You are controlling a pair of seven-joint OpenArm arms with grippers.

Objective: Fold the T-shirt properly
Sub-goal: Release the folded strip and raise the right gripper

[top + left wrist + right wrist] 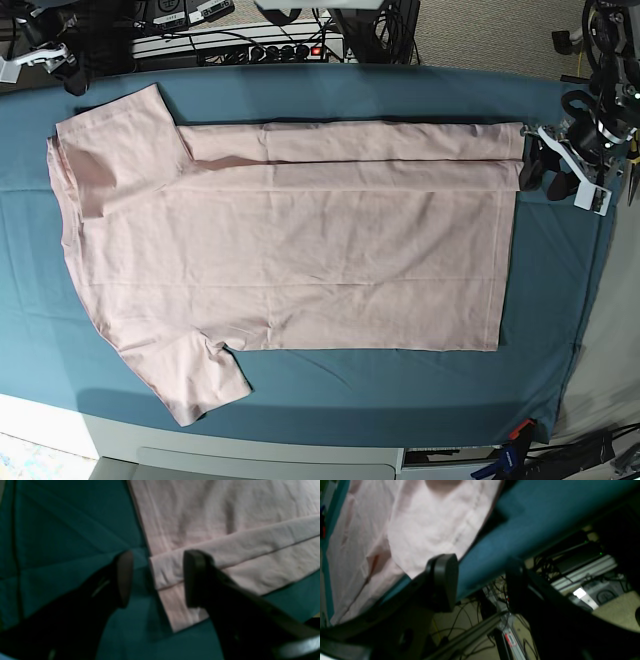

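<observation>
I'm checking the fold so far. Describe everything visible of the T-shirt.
The T-shirt is pale pink, plain, soft wrinkled cotton by its look, lying flat on the teal cloth, collar end to the base view's left, hem to its right. Its far long edge is folded inward as a strip. The near short sleeve spreads outward; the far one is folded back over the shirt. The left gripper stands open at the folded hem corner.

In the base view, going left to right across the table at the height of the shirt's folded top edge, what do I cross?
Teal cloth sheet → T-shirt, sleeve end first, then its folded-over strip → left gripper, jaws open at the hem corner → bare teal cloth at the table's right edge.
</observation>
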